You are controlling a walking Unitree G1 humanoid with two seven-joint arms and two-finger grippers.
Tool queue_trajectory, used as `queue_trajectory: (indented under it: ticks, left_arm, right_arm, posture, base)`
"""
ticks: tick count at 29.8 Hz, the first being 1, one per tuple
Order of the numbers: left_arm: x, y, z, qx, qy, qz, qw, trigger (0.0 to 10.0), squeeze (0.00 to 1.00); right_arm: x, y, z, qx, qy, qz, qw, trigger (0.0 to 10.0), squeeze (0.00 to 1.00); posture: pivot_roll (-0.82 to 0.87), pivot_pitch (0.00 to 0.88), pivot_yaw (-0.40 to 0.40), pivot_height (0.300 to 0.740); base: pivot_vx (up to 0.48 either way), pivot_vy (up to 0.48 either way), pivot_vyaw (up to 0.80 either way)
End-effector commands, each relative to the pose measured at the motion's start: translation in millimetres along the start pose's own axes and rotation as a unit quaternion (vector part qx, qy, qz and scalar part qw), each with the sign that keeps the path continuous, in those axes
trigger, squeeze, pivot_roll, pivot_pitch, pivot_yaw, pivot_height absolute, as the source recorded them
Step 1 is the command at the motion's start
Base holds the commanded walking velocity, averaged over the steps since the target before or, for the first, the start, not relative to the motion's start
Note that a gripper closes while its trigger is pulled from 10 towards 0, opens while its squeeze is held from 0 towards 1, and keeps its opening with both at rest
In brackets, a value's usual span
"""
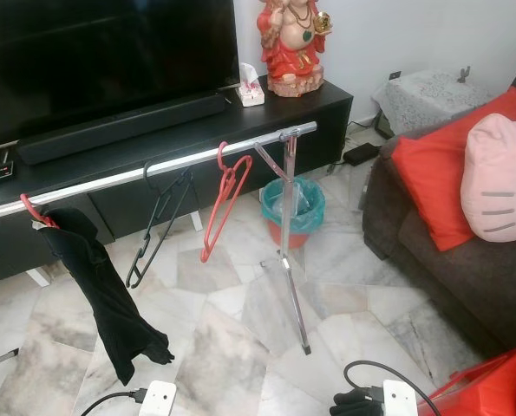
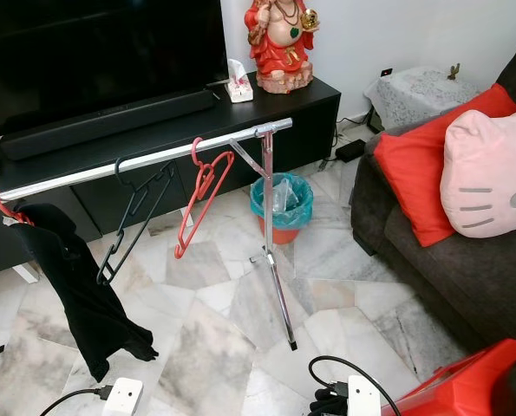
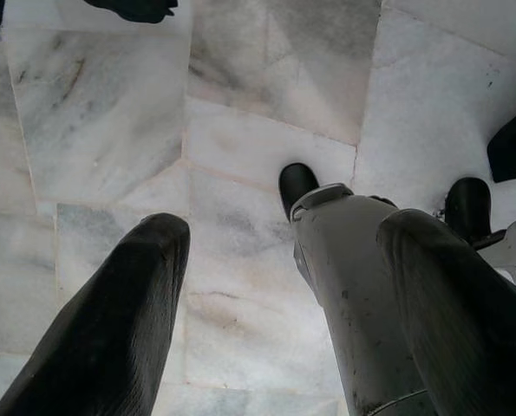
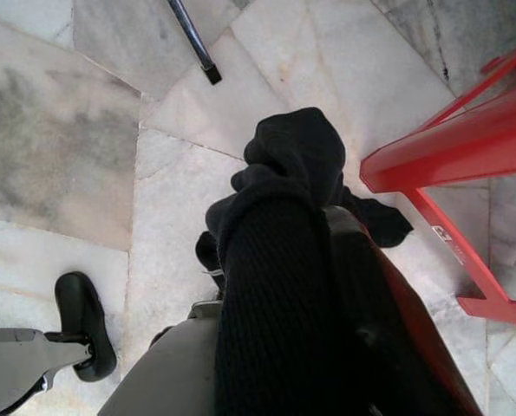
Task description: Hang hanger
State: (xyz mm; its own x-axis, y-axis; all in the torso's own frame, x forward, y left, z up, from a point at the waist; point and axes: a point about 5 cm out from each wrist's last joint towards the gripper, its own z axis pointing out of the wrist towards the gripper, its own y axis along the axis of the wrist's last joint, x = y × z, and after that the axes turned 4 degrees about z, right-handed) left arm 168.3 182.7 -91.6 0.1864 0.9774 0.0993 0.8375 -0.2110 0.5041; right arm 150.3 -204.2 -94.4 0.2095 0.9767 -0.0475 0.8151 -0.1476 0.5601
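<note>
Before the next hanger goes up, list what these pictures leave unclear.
- Right end effector: in the right wrist view black knitted cloth drapes over it, hiding one finger and any hanger.
- Red hanger under the black garment on the rail: just its hook is uncovered.
- Red stool: cut off by the frame's corner.

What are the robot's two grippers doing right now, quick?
Left gripper: open, holding nothing, hanging over the marble floor.
Right gripper: wrapped in a black knit garment; open or shut cannot be told.
</note>
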Motion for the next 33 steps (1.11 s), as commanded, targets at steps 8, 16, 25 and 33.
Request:
queue_trajectory:
  ticks: [8,16,25,33]
  left_arm:
    - [3.7,-4.0,-1.0,0.004,0.004,-0.012,1.000,10.0,0.00]
    - [4.0,-3.0,-0.9,0.001,0.003,-0.010,1.000,10.0,0.00]
    - [4.5,-2.2,-0.8,-0.001,0.002,-0.007,1.000,10.0,0.00]
    - [5.0,-1.0,-0.9,-0.005,0.002,0.002,1.000,10.0,0.00]
  right_arm:
    - [-0.4,-8.8,-1.4,0.019,0.004,-0.008,1.000,10.0,0.00]
    - [-1.0,-8.8,-1.4,0.019,0.001,-0.006,1.000,10.0,0.00]
    - [-1.4,-10.5,-1.7,0.023,0.000,-0.007,1.000,10.0,0.00]
    - [-0.9,-11.7,-2.0,0.024,0.001,-0.008,1.000,10.0,0.00]
  posture:
    - [-0.07,0.000,0.076,0.740]
    - [-0.07,0.000,0.077,0.740]
    - [-0.07,0.000,0.079,0.740]
    - [-0.07,0.000,0.079,0.740]
  base:
    - [0.000,0.030,0.00]
    - [0.000,0.397,0.00]
    - [0.000,0.312,0.00]
    - [0.000,0.070,0.00]
